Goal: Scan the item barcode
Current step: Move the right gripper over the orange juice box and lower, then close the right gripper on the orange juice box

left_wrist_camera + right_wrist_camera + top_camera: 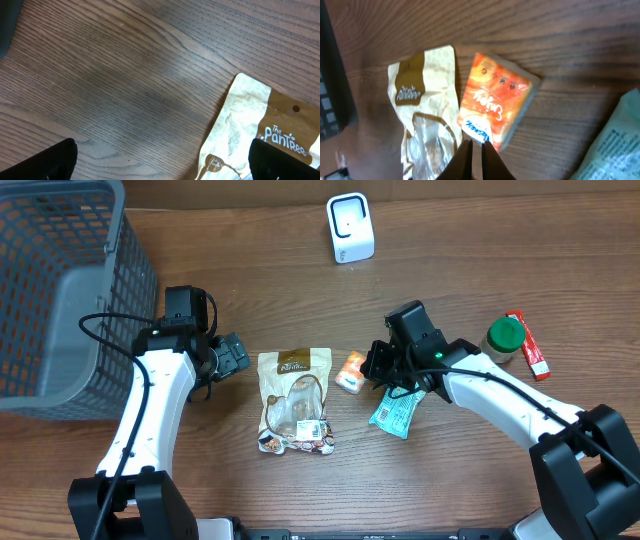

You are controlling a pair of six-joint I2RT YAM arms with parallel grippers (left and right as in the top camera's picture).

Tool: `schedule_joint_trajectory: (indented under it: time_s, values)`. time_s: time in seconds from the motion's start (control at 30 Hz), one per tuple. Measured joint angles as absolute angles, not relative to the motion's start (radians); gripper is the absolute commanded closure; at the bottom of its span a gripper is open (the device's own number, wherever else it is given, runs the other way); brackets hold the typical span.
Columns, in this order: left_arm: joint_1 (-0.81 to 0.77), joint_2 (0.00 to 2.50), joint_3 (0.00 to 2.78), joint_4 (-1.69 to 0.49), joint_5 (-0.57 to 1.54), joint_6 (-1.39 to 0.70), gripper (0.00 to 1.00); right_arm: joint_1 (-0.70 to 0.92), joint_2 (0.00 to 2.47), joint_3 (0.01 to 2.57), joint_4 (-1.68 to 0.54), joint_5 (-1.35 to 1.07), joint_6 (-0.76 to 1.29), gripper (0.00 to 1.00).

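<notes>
The white barcode scanner (350,228) stands at the back of the table. A small orange packet (350,372) (495,102) lies flat between a beige pouch (293,400) (422,100) and a teal packet (395,412). My right gripper (378,365) (476,145) hovers at the orange packet's near edge. Its fingers are drawn together with only a hairline gap and nothing between them. My left gripper (232,358) (160,165) stands wide open over bare wood just left of the pouch (260,130), one fingertip (282,160) above the pouch's edge.
A grey mesh basket (60,280) fills the back left corner. A green-lidded jar (505,338) and a red pack (530,345) sit at the right. The teal packet (615,145) lies close to the right gripper's right side.
</notes>
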State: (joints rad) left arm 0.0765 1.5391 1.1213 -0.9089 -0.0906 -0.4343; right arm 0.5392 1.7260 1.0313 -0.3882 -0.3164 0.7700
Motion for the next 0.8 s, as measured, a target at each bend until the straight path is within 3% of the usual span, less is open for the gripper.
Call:
schedule_joint_trajectory:
  time_s: [0.07, 0.1, 0.23, 0.47, 0.8]
  values:
    - [0.076, 1.539, 1.121, -0.909, -0.091, -0.434, 0.00, 0.543, 1.726, 1.031, -0.383, -0.292, 0.785, 0.72]
    - [0.076, 1.539, 1.121, -0.909, -0.091, -0.434, 0.00, 0.544, 1.726, 1.031, -0.381, -0.279, 0.790, 0.69]
    - [0.076, 1.539, 1.121, -0.909, -0.091, -0.434, 0.00, 0.544, 1.726, 1.031, -0.382, -0.258, 0.790, 0.69]
    - [0.076, 1.539, 1.121, -0.909, -0.091, -0.434, 0.00, 0.545, 1.726, 1.031, -0.376, -0.245, 0.805, 0.82]
    - [0.076, 1.539, 1.121, -0.909, -0.091, -0.434, 0.00, 0.585, 1.727, 1.031, -0.377, -0.183, 0.859, 0.72]
